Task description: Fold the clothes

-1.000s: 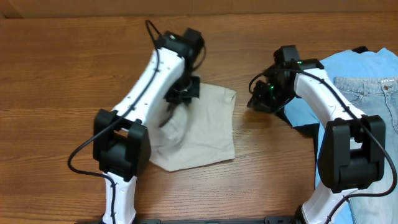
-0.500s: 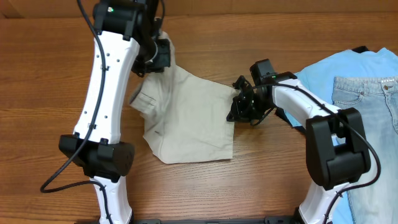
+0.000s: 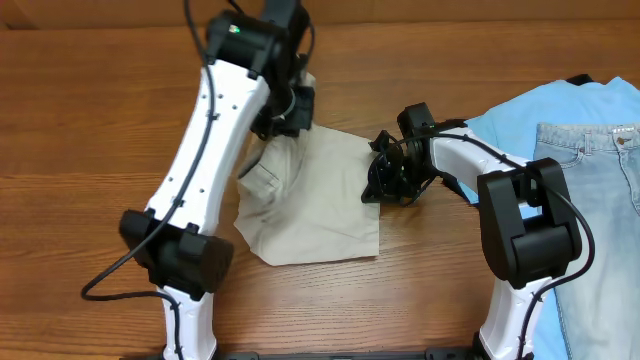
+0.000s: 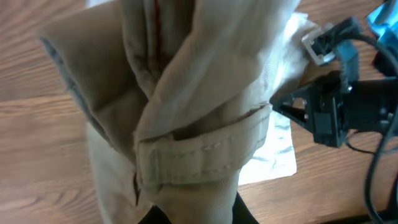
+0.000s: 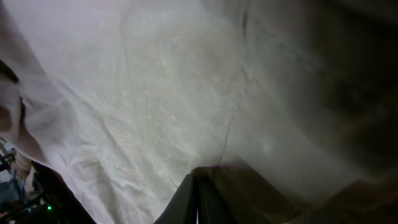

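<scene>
The beige khaki shorts (image 3: 322, 205) lie in the middle of the table. My left gripper (image 3: 285, 108) is shut on their upper left part and holds it bunched up above the table. In the left wrist view the waistband (image 4: 205, 155) hangs from my left gripper (image 4: 199, 213), and its tips are hidden by cloth. My right gripper (image 3: 385, 180) is low at the shorts' right edge. In the right wrist view beige cloth (image 5: 155, 93) fills the frame and my right gripper (image 5: 199, 194) is shut on it.
A sky-blue T-shirt (image 3: 515, 112) lies at the right, with pale denim jeans (image 3: 600, 165) on top of it. A bit of black garment (image 3: 578, 80) shows at the T-shirt's far edge. Bare wood lies left of the shorts.
My left gripper lifted the shorts' left part up and back, then swung right with it. My right gripper moved left to the shorts' right edge and stays there.
</scene>
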You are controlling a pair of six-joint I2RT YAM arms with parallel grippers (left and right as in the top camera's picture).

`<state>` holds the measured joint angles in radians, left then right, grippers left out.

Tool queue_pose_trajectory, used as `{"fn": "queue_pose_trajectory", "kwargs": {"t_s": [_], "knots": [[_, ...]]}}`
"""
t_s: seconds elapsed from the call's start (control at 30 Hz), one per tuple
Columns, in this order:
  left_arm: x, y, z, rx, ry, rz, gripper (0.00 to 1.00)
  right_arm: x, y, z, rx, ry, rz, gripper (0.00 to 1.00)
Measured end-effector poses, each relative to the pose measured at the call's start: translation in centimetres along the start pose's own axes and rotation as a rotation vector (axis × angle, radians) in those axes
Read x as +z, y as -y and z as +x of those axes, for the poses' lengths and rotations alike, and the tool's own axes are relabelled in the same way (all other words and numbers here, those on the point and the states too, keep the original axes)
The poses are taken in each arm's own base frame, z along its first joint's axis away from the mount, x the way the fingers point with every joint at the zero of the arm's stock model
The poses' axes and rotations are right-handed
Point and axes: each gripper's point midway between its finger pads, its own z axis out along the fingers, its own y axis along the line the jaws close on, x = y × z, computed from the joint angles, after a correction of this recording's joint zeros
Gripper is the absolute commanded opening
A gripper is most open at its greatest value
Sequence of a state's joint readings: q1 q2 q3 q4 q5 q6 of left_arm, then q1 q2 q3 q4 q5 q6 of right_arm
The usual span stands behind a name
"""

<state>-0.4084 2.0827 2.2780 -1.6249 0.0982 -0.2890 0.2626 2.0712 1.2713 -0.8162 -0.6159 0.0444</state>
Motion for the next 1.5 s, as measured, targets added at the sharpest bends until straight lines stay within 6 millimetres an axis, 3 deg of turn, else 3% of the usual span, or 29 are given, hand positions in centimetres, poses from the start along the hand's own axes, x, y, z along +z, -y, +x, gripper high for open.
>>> {"fn": "queue_pose_trajectory", "kwargs": {"t_s": [0.1,0.2,0.3,0.43,0.57,0.7,0.8,0.9,1.07,1.2,1.3,1.43,1.5], "knots": [[2.5,1.3,0.3,0.009,-0.02,-0.003,0.05,0.0,0.0,0.0,0.0,0.0,0.0,0.04],[4.9,2.7,0.9,0.003,-0.038,-0.004,0.12,0.0,0.0,0.0,-0.001,0.001,-0.001,0.04],[6.5,3.3,1.5,-0.009,-0.056,-0.009,0.14,-0.1,0.0,0.2,0.008,-0.01,0.005,0.06],[7.7,3.4,1.9,-0.033,-0.072,-0.015,0.18,-1.0,0.2,0.4,0.035,-0.04,0.039,0.09],[8.0,3.3,1.9,-0.057,-0.071,-0.016,0.2,-4.1,1.0,-1.1,0.095,-0.008,0.066,0.09],[8.1,3.4,1.8,-0.067,-0.067,-0.014,0.34,-8.2,2.3,-3.6,0.165,0.081,0.078,0.1],[8.1,3.7,1.5,-0.068,-0.054,-0.008,0.7,-10.5,3.3,-4.5,0.205,0.128,0.085,0.1],[8.1,4.0,1.2,-0.066,-0.04,0.003,0.85,-11.0,3.8,-3.9,0.239,0.116,0.088,0.11],[8.1,4.0,1.6,-0.027,-0.065,0.02,0.72,-10.7,3.6,-2.8,0.244,0.071,0.094,0.13],[7.7,2.3,3.1,-0.009,-0.148,0.015,0.39,-10.6,3.4,-2.6,0.22,0.059,0.092,0.18],[7.2,-0.2,3.3,-0.033,-0.186,0.003,0.04,-10.5,2.5,-2.4,0.162,0.047,0.046,0.22],[6.7,-4.3,2.0,-0.103,-0.17,-0.002,0.04,-10.2,-0.7,-1.3,0.006,0.002,-0.104,0.05],[6.6,-6.0,0.9,-0.13,-0.137,0.002,0.04,-9.7,-2.2,-0.9,-0.058,-0.019,-0.146,0.04]]}}
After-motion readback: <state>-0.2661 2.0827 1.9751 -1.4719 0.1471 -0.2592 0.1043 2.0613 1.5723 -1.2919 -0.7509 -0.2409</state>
